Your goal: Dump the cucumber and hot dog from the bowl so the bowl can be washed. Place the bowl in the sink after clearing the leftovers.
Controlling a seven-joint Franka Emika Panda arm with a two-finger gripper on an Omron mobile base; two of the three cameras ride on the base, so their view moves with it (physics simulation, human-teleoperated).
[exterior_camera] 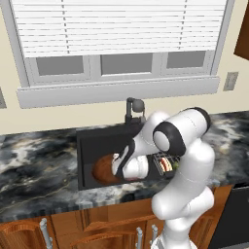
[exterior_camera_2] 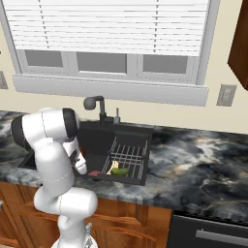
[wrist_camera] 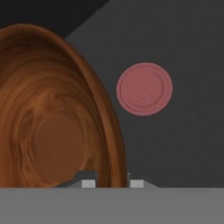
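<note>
My gripper (wrist_camera: 112, 183) is shut on the rim of the reddish-brown wooden bowl (wrist_camera: 52, 122), one fingertip inside and one outside. The bowl holds nothing and is tilted on its side. It hangs low inside the black sink (wrist_camera: 192, 140), beside the red drain spot (wrist_camera: 144, 89). From the left base view the bowl (exterior_camera: 103, 170) sits at the sink's (exterior_camera: 97, 141) left part, with the gripper (exterior_camera: 116, 168) at its right edge. The hot dog (exterior_camera: 167, 163) and green cucumber (exterior_camera: 176, 166) lie in the right part of the basin. The right base view shows the cucumber (exterior_camera_2: 121, 171) next to the hot dog (exterior_camera_2: 113, 167).
A black wire rack (exterior_camera_2: 130, 154) sits in the sink's (exterior_camera_2: 97, 140) right half. The black faucet (exterior_camera: 132, 109) stands behind the basin. Dark marbled counter (exterior_camera: 39, 155) runs on both sides, below a window with blinds (exterior_camera: 116, 24).
</note>
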